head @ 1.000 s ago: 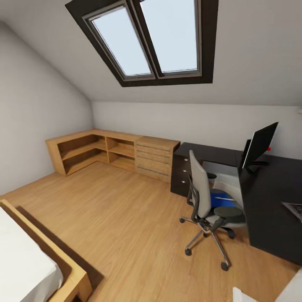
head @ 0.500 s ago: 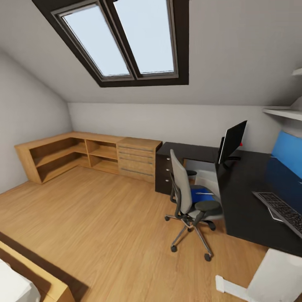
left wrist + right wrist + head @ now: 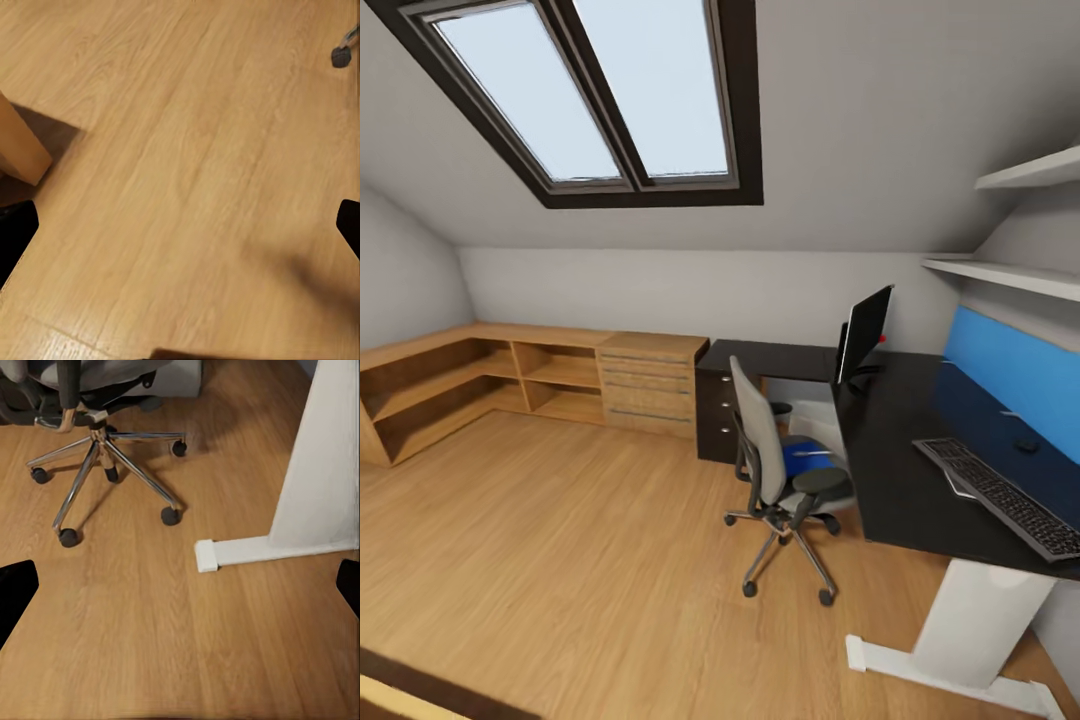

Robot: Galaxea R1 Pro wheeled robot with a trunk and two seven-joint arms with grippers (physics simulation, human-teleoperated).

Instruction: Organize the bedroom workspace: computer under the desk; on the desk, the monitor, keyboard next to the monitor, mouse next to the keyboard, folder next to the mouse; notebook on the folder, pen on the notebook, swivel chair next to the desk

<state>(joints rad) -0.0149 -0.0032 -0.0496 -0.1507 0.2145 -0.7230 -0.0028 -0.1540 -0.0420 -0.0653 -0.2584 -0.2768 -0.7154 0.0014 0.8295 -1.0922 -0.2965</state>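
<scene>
Keyboard (image 3: pixel 1000 494) legends unreadable, perhaps too small; both end effectors' fingers apart.

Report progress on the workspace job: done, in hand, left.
Done: monitor, keyboard and a small dark mouse-like object sit on the desk. In hand: nothing; both end effectors face the floor. Left: the folder lies on the swivel chair. Notebook and pen can't be made out.

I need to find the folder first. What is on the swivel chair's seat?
A blue folder lies on the swivel chair, something pale on top. The chair back and armrest cover part of the seat.
</scene>
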